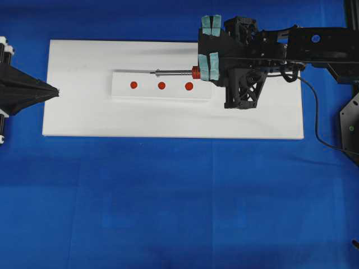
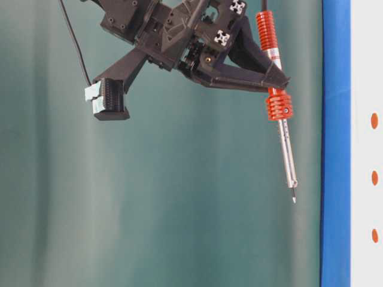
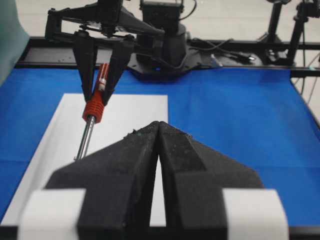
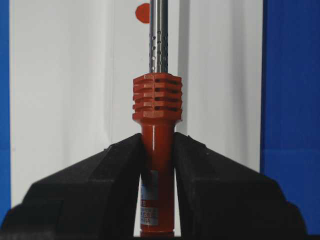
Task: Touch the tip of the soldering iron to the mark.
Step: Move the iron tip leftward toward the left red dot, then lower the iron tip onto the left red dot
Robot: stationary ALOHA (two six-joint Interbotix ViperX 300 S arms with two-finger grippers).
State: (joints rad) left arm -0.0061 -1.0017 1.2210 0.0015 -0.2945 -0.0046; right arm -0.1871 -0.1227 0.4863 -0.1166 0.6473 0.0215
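1. Black jaws of our right gripper (image 4: 157,165) pinch the soldering iron (image 4: 158,150) by its orange-red handle, just below the ribbed collar.
2. We see the silver shaft reach out over the white strip (image 1: 161,85), tip in the air, off the surface.
3. Three red dots line the strip; the mark (image 1: 189,86) sits nearest the collar, untouched.
4. Our left gripper (image 3: 158,131) hovers at the white board's (image 1: 168,120) far edge, jaws pressed together, holding nothing.
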